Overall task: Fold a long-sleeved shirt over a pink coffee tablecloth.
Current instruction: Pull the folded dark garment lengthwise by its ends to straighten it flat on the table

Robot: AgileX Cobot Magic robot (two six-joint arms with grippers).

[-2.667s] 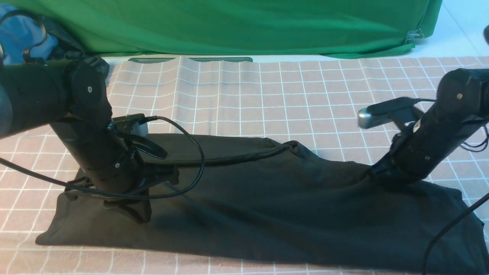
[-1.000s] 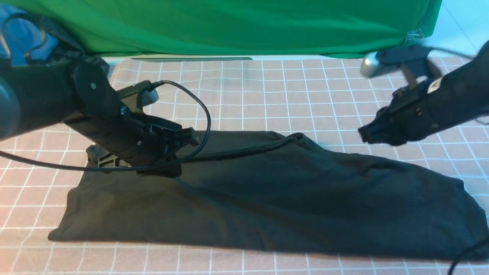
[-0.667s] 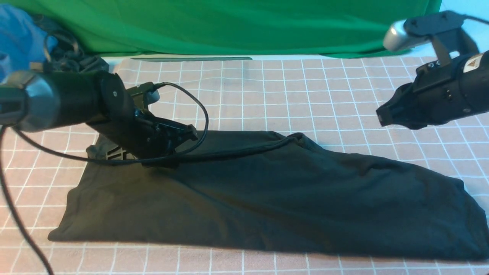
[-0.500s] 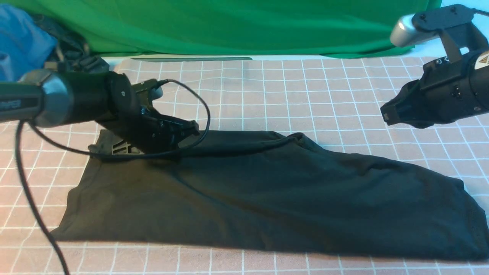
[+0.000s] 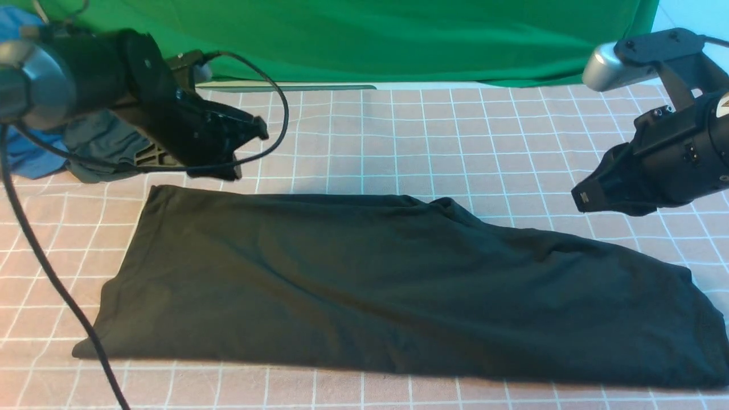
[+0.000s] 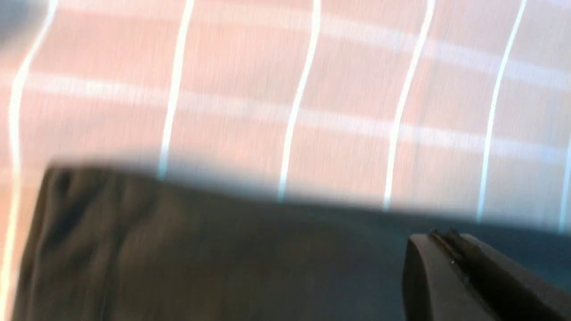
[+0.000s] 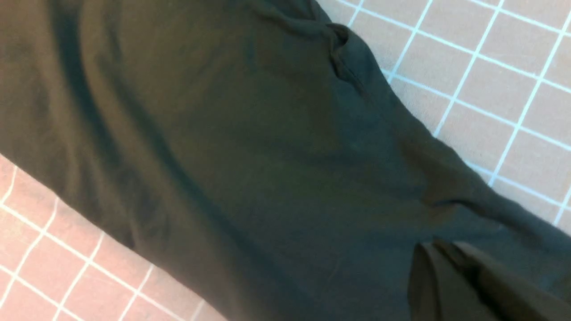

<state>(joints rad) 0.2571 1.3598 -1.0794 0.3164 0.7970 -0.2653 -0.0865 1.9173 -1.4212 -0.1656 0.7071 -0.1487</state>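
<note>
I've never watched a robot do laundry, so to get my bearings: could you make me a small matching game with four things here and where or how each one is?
Things:
1. long-sleeved shirt
2. green cloth
3. blue garment
4. left gripper

Places or states:
A. bunched at the far left edge
B. hovering above the tablecloth, jaws shut, empty
C. lying as a long black band on the tablecloth
D. draped across the back

Pairs: 1-C, 2-D, 3-A, 4-B
</note>
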